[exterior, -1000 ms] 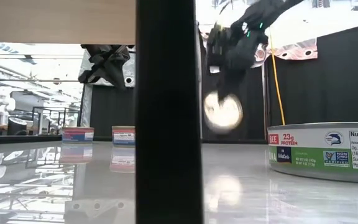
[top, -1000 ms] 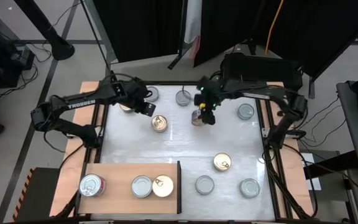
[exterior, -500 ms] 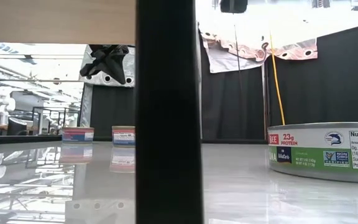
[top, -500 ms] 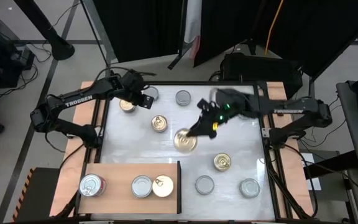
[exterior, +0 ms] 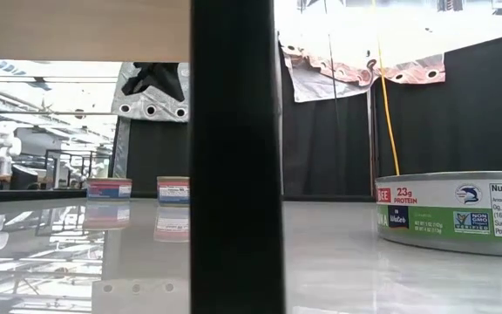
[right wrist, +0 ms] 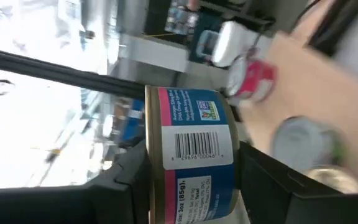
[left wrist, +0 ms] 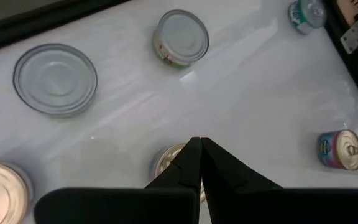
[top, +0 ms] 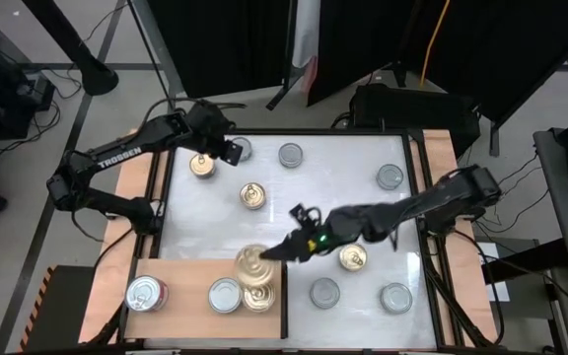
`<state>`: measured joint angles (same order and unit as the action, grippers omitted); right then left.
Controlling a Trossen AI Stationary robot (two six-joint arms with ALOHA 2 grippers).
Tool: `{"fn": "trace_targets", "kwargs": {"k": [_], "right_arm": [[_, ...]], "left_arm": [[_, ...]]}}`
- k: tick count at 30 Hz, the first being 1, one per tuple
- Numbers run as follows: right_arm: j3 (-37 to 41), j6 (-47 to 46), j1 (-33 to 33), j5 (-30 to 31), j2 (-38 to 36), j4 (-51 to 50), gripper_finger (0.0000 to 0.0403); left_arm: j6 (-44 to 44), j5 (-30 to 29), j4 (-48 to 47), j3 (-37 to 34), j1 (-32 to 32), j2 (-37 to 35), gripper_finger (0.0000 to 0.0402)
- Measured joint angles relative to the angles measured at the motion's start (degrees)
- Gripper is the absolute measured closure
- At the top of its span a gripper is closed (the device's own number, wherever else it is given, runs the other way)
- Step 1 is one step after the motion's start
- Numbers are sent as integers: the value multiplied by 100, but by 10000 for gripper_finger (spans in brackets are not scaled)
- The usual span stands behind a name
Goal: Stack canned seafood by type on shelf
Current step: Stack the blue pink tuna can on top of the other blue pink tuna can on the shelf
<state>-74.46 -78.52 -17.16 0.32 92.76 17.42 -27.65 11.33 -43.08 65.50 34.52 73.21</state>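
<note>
High view: the right gripper (top: 267,258) reaches across to the shelf (top: 180,276), pinching a gold-lidded tin (top: 251,262) that hangs above the gold-lidded tin already on the shelf (top: 258,296), slightly toward the table's far edge from it; the shelf's dark upright edge (top: 284,294) stands just beside both. The coming move is judged to be a short descent, with a small shift away from the far edge, onto that lower tin. A silver-lidded tin (top: 224,295) touches it on the shelf. The left gripper (top: 227,152) waits far from the shelf, near a gold tin (top: 201,166).

Low view: the dark upright edge (exterior: 236,157) blocks the centre; only the left gripper shows, at the upper left.

Left wrist view: the left gripper's fingers (left wrist: 191,167) are pressed together, empty.

Right wrist view: the held tin (right wrist: 190,152) sits clamped between the jaws, its flat faces against them; the shelf (right wrist: 303,81) lies beyond.
</note>
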Motion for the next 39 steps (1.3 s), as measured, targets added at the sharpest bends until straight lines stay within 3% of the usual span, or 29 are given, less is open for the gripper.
{"fn": "trace_targets", "kwargs": {"k": [4,7,14,29,39], "right_arm": [[0,-360,-205,102,492,945,227],[0,-621,-284,137,649,1035,225],[0,-1022,-327,139,790,728,227],[0,-1108,-442,-68,784,-542,224],[-1,-1050,-498,-29,784,-873,222]], "left_arm": [[74,0,-76,158,1,-7,391],[251,0,-216,277,0,-7,391],[522,0,-519,329,2,-17,391],[600,-90,-707,329,0,-20,391],[596,-153,-698,329,0,-20,391]]}}
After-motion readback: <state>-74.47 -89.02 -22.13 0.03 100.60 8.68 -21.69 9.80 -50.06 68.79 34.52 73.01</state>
